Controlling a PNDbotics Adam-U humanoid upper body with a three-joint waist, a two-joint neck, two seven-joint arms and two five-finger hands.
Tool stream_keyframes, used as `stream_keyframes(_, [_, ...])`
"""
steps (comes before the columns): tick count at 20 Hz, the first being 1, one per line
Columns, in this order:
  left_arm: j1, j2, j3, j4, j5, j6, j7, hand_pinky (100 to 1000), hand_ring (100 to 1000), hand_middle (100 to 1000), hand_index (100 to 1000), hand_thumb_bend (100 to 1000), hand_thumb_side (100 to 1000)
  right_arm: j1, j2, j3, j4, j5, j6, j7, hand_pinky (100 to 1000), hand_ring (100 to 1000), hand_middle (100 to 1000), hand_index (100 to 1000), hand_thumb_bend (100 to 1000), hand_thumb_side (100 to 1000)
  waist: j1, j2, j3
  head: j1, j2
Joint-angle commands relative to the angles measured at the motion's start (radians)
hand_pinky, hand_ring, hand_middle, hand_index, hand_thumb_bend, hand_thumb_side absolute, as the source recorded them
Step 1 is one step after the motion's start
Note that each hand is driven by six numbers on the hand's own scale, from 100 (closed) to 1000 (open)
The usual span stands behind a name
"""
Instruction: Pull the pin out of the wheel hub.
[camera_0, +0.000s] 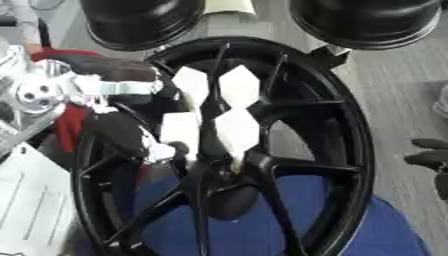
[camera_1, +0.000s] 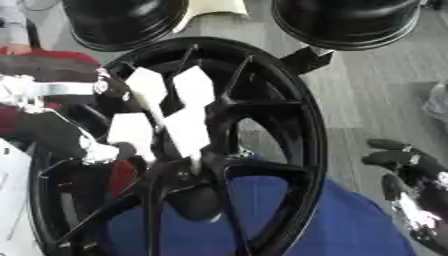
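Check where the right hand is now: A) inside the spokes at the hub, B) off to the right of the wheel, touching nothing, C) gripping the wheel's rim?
B: the right hand sits beyond the rim of the black wheel, with bare floor between them.

The wheel hub is seen in glossy black throughout, with four white pins standing up from it and a blue surface visible beneath. The left hand is coloured black with white and silver parts, red being seen behind it
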Motion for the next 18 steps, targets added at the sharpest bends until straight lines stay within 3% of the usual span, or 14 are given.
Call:
stream_keyframes(1, [-0.020, 0.008, 0.002, 0.007, -0.011, 0.020, -0.018, 709, 709, 629, 743, 288, 503, -0.005, -0.008, -0.006, -0.021, -0.001, 0.007, -0.003, 893, 787, 859, 764, 100, 502, -0.003, -0.014, -0.002, 0.005, -0.015])
stream_keyframes(8, [-0.023, 0.001, -0.005, 0.009, -0.009, 0.017, -0.012, 660, 637, 557, 668, 222, 429, -0.005, -0.008, -0.008, -0.021, -0.003, 0.007, -0.007, 893, 787, 859, 764, 100, 501, -0.004, -0.015, -0.003, 0.007, -0.011])
stream_keyframes(14, [-0.018, 0.013, 0.002, -0.010, 0.002, 0.020, -0.028, 612, 577, 485, 576, 138, 221, -0.001, -0.010, -0.010, -0.021, -0.005, 0.008, -0.011, 893, 787, 859, 764, 100, 503, -0.004, -0.020, 0.000, 0.007, -0.004])
stream_keyframes(18, [-0.016, 0.015, 0.008, -0.021, 0.015, 0.035, -0.030, 602, 578, 433, 523, 100, 214, 0.001, -0.012, -0.011, -0.021, -0.008, 0.005, -0.012, 893, 787, 859, 765, 100, 503, -0.006, -0.023, -0.001, 0.008, -0.001])
